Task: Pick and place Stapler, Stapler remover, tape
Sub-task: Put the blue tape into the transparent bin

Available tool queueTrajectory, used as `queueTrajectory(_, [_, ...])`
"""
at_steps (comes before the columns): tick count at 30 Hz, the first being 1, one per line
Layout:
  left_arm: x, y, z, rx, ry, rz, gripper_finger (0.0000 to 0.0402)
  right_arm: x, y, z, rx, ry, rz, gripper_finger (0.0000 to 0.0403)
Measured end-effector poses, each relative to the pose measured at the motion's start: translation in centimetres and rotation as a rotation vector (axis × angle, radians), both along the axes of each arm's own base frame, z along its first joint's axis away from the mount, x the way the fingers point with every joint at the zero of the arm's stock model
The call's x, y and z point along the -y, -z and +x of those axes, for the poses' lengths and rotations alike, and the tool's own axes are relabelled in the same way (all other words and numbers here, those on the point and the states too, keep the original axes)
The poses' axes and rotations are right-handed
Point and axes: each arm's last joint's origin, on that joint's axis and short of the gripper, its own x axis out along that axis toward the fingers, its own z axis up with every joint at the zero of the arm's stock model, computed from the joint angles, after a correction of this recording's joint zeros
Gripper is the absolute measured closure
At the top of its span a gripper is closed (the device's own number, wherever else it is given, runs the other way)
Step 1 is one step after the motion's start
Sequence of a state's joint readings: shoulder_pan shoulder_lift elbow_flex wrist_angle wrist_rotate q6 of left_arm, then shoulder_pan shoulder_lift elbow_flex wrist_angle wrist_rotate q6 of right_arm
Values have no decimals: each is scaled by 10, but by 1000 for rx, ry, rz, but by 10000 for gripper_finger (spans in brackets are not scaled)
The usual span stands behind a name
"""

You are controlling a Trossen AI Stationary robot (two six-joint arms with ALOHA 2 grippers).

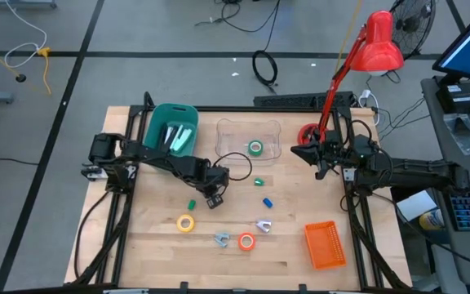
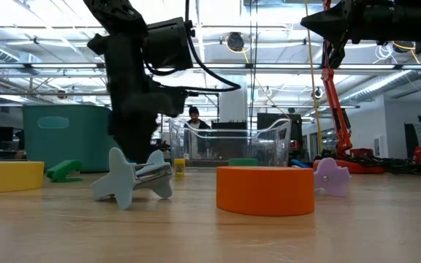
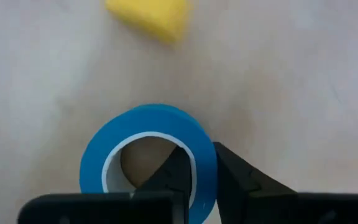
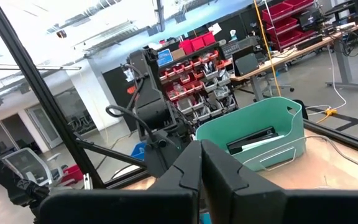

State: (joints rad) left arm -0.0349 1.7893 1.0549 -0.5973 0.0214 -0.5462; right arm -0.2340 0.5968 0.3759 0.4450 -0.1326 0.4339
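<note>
Left gripper [image 3: 199, 177] is clamped on the wall of the blue ring-shaped roll of tape [image 3: 148, 155]: in the left wrist view you see one dark finger inside the hollow centre and the other against the smooth outer band. Your left arm reaches from the table's left side toward the middle of the pale wooden tabletop [image 1: 153, 245], wrist bent downward. Right gripper [image 4: 201, 163] is raised at the table's right rear edge, fingers pressed together and holding nothing. Note the green tape roll [image 1: 255, 148] lying inside the clear plastic tray [image 1: 228, 128], the yellow tape roll [image 1: 186, 223] flat on the wood, and the orange tape roll [image 1: 246, 241] nearer the front edge. Beside the orange roll lies a grey winged staple remover [image 1: 222, 238]. A teal plastic bin [image 1: 172, 114] stands at the left rear; an orange perforated basket [image 1: 326, 245] sits at the front right.
</note>
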Motion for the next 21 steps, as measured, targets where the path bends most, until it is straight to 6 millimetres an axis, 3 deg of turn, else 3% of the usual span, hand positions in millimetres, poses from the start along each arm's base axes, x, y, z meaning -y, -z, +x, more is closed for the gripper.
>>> queueTrajectory(8, [1, -60, -19, 164, -15, -83, 360, 0, 0, 0, -1, 1, -1, 399])
queueTrajectory(17, [-7, -165, -43, 803, 39, 31, 360, 0, 0, 0, -1, 1, -8, 399])
queueTrajectory(21, [-12, -190, -45, 999, -4, 177, 360, 0, 0, 0, -1, 1, -8, 399])
